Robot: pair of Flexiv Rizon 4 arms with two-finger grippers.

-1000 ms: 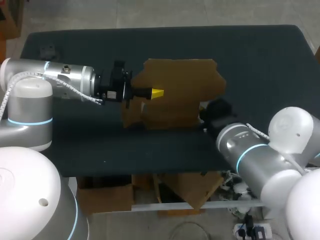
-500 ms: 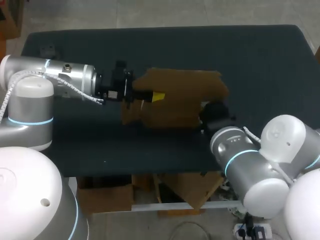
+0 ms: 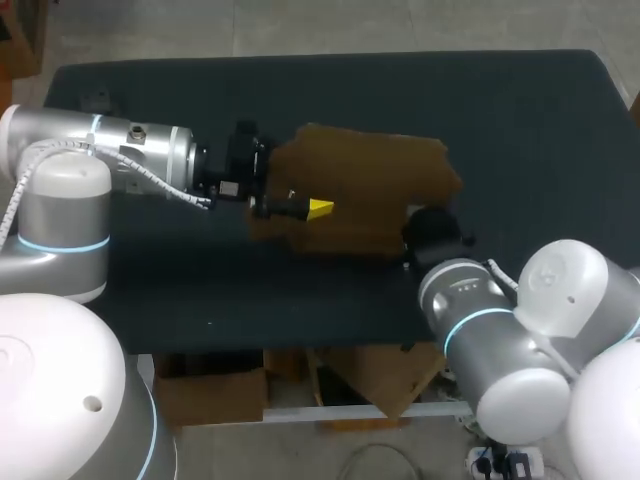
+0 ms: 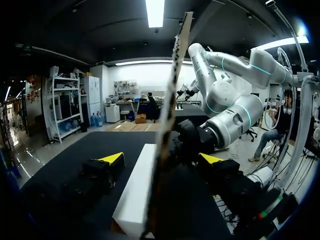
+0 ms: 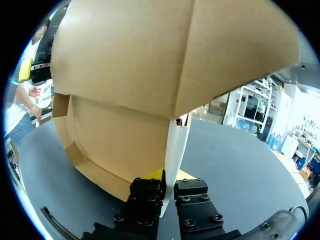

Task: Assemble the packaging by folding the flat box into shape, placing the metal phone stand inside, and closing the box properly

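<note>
The brown cardboard box (image 3: 365,195) stands partly folded at the table's middle. My left gripper (image 3: 310,203) is at the box's left side and stands open. In the left wrist view, an upright cardboard panel (image 4: 172,105) and a white-faced flap (image 4: 136,192) lie between the left gripper's (image 4: 162,159) spread fingers, with gaps on both sides. My right gripper (image 3: 432,228) is at the box's right edge. In the right wrist view the right gripper (image 5: 168,184) is shut on a white-lined flap (image 5: 175,147) under the box's brown wall (image 5: 150,65). No metal phone stand is in sight.
The dark table (image 3: 510,110) has free room behind and to the right of the box. A small dark object (image 3: 96,101) lies near the far left corner. My right arm's elbow (image 3: 480,320) hangs over the front edge.
The left gripper's fingers have spread apart and let go of the box panel. The box has shifted slightly right. My right arm's elbow has swung left.
</note>
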